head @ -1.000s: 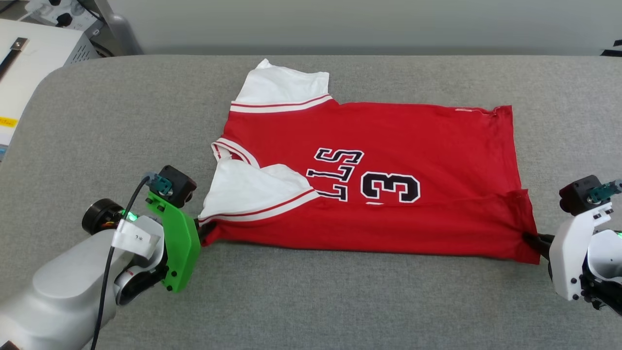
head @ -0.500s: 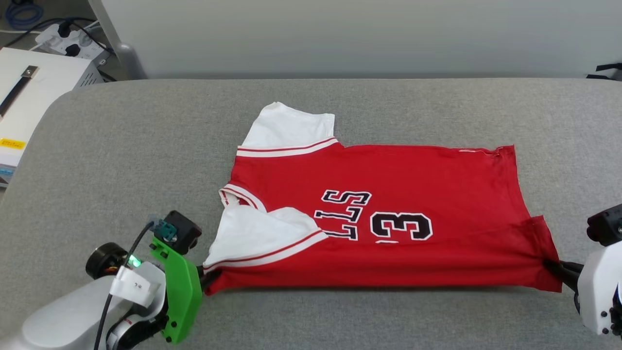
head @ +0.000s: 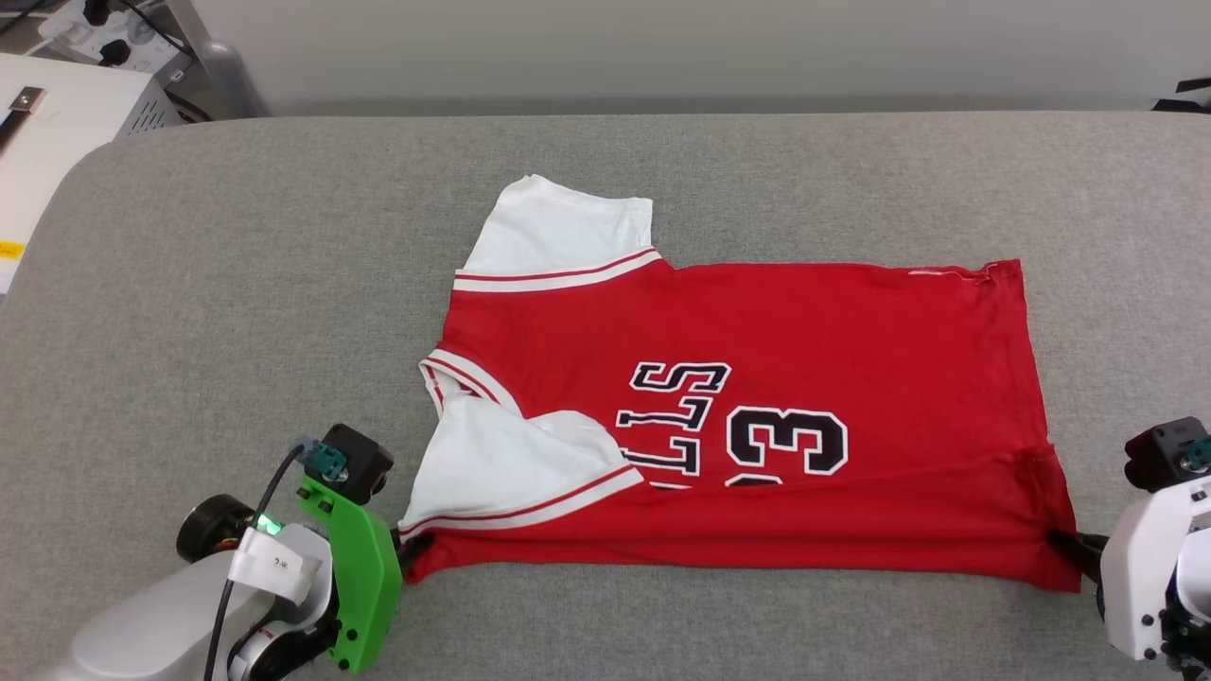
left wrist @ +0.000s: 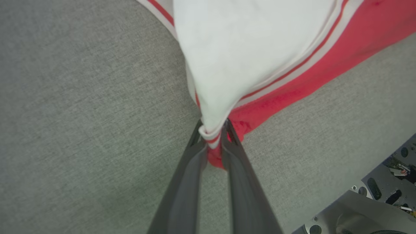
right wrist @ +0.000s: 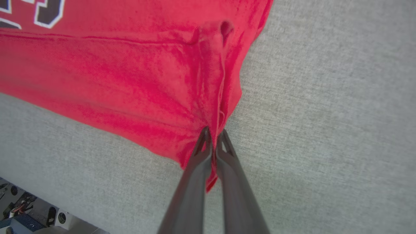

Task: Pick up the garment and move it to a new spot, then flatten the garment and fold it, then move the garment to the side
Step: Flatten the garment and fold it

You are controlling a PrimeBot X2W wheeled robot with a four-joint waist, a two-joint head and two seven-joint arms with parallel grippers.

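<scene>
The garment (head: 757, 322), a red jersey with white sleeves and black lettering, lies spread on the grey table (head: 236, 284), collar toward the left. Its near edge is folded up over the bottom of the lettering. My left gripper (head: 409, 558) is shut on the near left corner, where the white sleeve meets the red body. In the left wrist view, the garment (left wrist: 247, 48) bunches between the left gripper (left wrist: 213, 130) fingers. My right gripper (head: 1064, 547) is shut on the near right hem corner. The right wrist view shows red garment (right wrist: 113, 81) cloth pinched in the right gripper (right wrist: 213, 135).
A white equipment box (head: 57, 113) with cables stands beyond the table's back left corner. A pale wall runs behind the table's far edge. Bare grey table surface lies left of the garment and behind it.
The head camera has shifted. Both grippers keep their grip, and the garment lies a little farther from the table's back edge than a second ago.
</scene>
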